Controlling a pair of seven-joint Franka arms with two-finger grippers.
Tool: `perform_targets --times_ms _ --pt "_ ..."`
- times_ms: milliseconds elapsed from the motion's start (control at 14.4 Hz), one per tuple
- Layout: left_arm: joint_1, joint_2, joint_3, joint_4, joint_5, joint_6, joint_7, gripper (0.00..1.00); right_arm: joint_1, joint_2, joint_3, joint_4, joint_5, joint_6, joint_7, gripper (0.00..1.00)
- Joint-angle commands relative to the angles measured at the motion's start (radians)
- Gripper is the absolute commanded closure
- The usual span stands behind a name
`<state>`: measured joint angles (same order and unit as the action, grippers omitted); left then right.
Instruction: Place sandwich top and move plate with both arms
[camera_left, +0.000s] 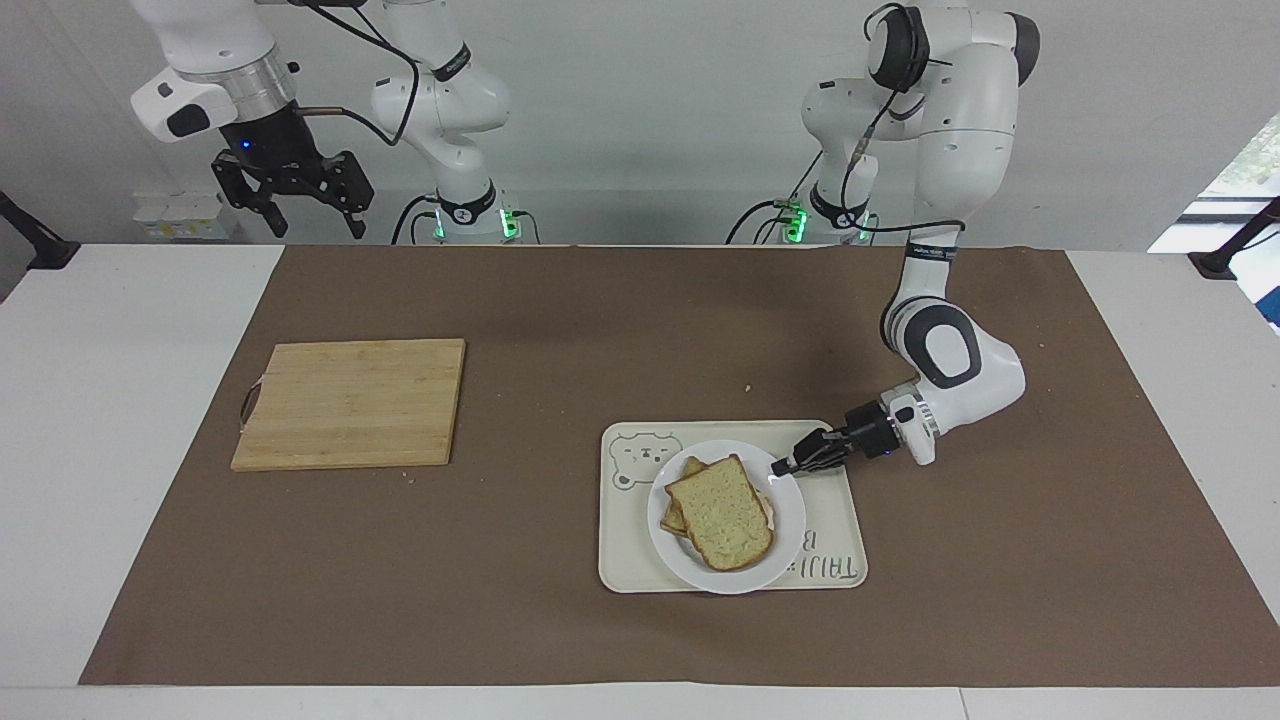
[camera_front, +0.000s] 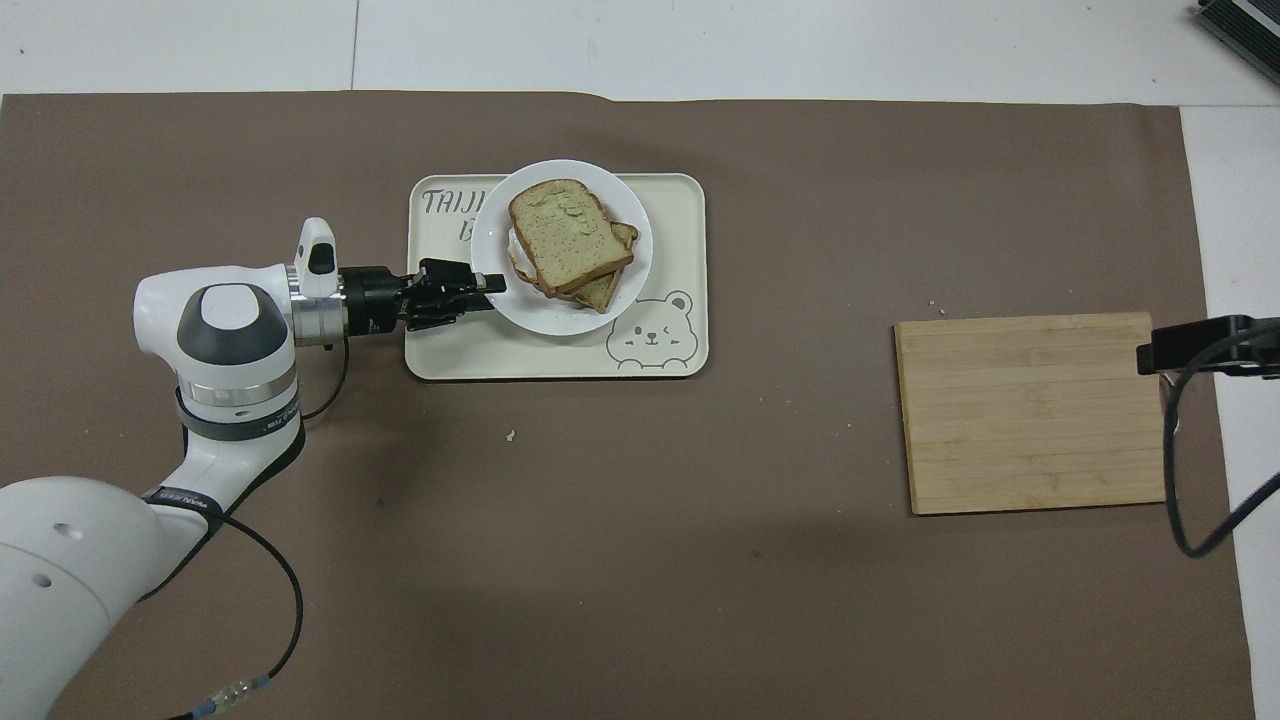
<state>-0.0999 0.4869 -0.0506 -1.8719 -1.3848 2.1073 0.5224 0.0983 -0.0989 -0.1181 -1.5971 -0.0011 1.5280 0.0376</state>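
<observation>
- The right hand (camera_left: 305, 205) hangs high over the cutting board's outer end, at the right arm's end, its black fingers spread apart and pointing down; this arm waits.
- The wooden cutting board (camera_left: 352, 402), a flat rectangle of pale glued strips with a small handle loop at its outer short edge, lies on the brown paper mat (camera_left: 560, 330) at the right arm's end, well apart from the food.
- The left hand (camera_left: 785, 466) reaches in low and nearly level from the left arm's end, fingers opening at the rim of the plate (camera_left: 672, 545).
- The plate, small, round, glossy and white, sits on the cream tray (camera_left: 625, 560), a rounded rectangle printed with a bear face and lettering; the plate's farthest edge slightly overhangs the tray's farthest long edge.
- The sandwich top (camera_left: 722, 512), a rounded-square slice with a darker crust and a pale speckled face, lies flat on another slice (camera_front: 610, 290) on the plate, turned a little askew from it, so that the lower slice's corners peek out toward the right arm's end.
</observation>
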Motion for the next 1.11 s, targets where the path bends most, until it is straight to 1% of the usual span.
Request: perform_targets --times_ms 0,139,208,278,417,486,625,695,834,903,1042 --pt "-0.004 -0.094 0.018 -0.001 0.180 -0.013 -0.192 0.00 -0.006 -0.025 0.006 -0.026 -0.017 -0.002 -0.028 0.00" --pt "0.008 -0.148 0.018 0.034 0.435 -0.022 -0.359 0.00 -0.006 -0.018 0.006 -0.018 -0.008 0.004 -0.031 0.00" --pt "0.012 -0.169 0.018 0.052 0.537 -0.030 -0.433 0.00 -0.008 -0.015 0.006 -0.014 -0.004 -0.005 -0.041 0.00" --pt "0.019 -0.189 0.018 0.066 0.612 -0.056 -0.473 0.00 -0.008 -0.015 0.005 -0.012 -0.005 -0.005 -0.053 0.00" --pt "0.019 -0.226 0.035 0.103 0.705 -0.096 -0.516 0.00 -0.008 -0.002 0.006 0.002 -0.017 -0.006 -0.067 0.00" --pt "0.019 -0.250 0.041 0.115 0.772 -0.113 -0.530 0.00 -0.008 0.011 0.006 0.021 -0.019 -0.009 -0.070 0.00" --pt "0.014 -0.312 0.040 0.143 0.991 -0.162 -0.532 0.00 -0.003 0.013 0.008 0.026 -0.014 -0.003 -0.070 0.00" --pt "0.015 -0.342 0.040 0.163 1.077 -0.212 -0.533 0.00 -0.003 0.004 0.008 0.016 -0.013 -0.005 -0.070 0.00" --pt "0.019 -0.395 0.049 0.210 1.164 -0.324 -0.527 0.00 -0.008 -0.001 0.006 0.005 -0.013 0.003 -0.076 0.00" --pt "0.017 -0.416 0.070 0.250 1.208 -0.378 -0.513 0.00 -0.008 -0.001 0.005 0.005 -0.013 0.004 -0.090 0.00" --pt "0.019 -0.427 0.084 0.345 1.294 -0.430 -0.483 0.00 -0.008 -0.001 0.005 0.005 -0.013 0.004 -0.102 0.00"
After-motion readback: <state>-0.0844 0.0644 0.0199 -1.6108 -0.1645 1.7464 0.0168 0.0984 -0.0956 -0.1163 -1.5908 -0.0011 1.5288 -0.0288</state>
